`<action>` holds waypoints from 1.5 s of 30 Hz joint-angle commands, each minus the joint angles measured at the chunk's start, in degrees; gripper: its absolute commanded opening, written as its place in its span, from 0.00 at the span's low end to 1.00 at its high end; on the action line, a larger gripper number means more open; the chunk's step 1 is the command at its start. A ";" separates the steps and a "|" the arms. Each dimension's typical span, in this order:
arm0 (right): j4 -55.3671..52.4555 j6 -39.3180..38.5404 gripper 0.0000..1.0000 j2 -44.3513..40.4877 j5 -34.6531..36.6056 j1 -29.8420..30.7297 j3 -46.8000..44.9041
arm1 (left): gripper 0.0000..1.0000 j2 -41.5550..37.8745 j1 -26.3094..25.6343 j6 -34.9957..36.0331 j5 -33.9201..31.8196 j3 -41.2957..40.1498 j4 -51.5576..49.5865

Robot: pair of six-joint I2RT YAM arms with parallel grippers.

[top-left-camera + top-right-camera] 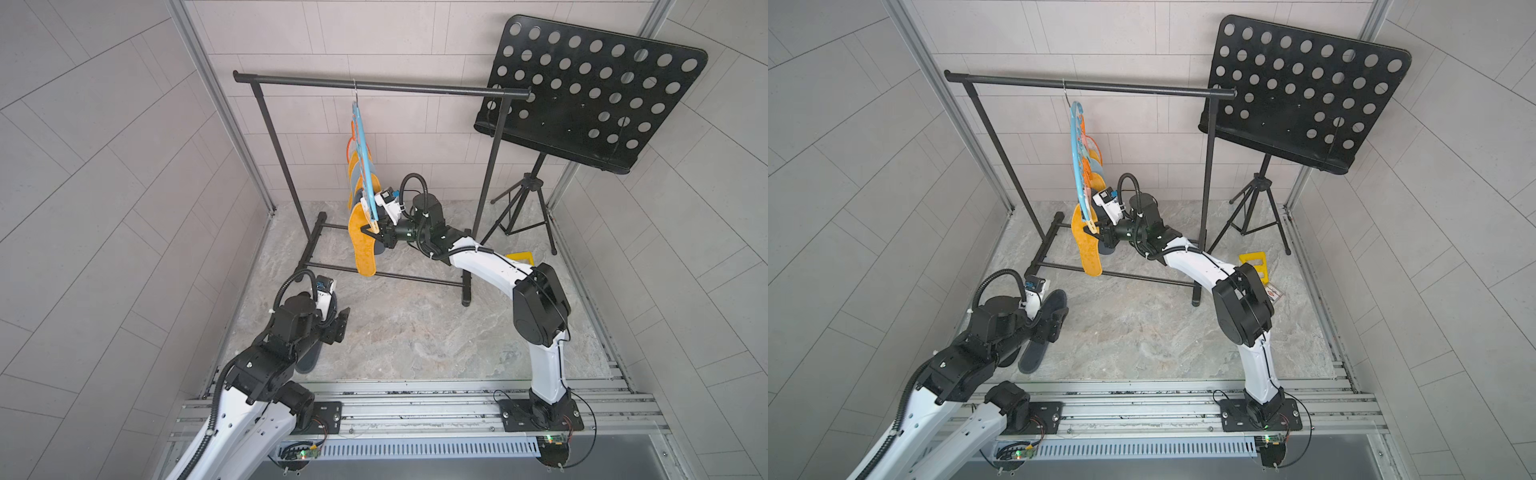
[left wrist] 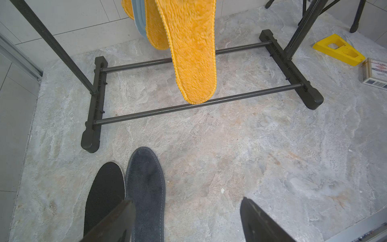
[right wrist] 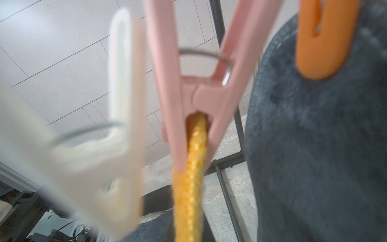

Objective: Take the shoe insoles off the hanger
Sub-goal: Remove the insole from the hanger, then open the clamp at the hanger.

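The light-blue hanger (image 1: pixel 365 166) hangs by its hook from the black rack's top bar (image 1: pixel 374 85), seen almost edge-on. Several shoe insoles hang from its clips. The nearest is orange-yellow (image 1: pixel 363 253), held by a pink clip (image 3: pixel 188 94). My right gripper (image 1: pixel 371 232) is shut on this insole's top edge, just below the clip. An orange clip (image 3: pixel 326 37) holds a dark grey insole (image 3: pixel 314 146). A black insole (image 2: pixel 104 192) and a dark grey one (image 2: pixel 146 188) lie on the floor. My left gripper (image 2: pixel 186 201) hovers open above the floor beside them, empty.
The rack's base bars (image 2: pixel 188 105) lie on the stone floor under the hanging insoles. A black perforated music stand (image 1: pixel 590 91) rises at the back right. A yellow plastic piece (image 2: pixel 339 50) and a small box (image 2: pixel 374 73) sit on the floor at the right. A cream clip (image 3: pixel 117 125) hangs empty.
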 commanded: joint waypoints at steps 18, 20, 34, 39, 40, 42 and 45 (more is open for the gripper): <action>-0.05 2.10 0.00 -3.36 -13.64 -1.60 -4.37 | 0.82 19.66 3.09 1.37 10.16 17.17 11.02; -0.64 1.87 0.00 -3.94 -14.89 -1.90 -4.73 | 0.83 24.58 3.87 1.66 11.77 20.82 13.07; -8.08 -2.65 0.00 -7.01 -19.26 -3.45 -4.92 | 0.69 43.17 14.34 2.77 35.11 34.22 21.81; -7.04 -1.26 0.00 -6.74 -20.26 -3.45 -4.93 | 0.70 48.47 15.08 10.05 42.87 39.16 17.19; -7.02 -1.05 0.00 -6.58 -20.45 -3.45 -4.92 | 0.71 49.17 15.37 10.08 45.30 39.51 17.66; -6.95 -0.99 0.00 -6.51 -20.74 -3.45 -4.92 | 0.71 50.99 15.56 10.75 49.46 40.57 18.07; -6.86 -0.09 0.00 -6.34 -21.15 -3.37 -4.75 | 0.72 53.88 15.94 11.48 53.84 42.98 17.45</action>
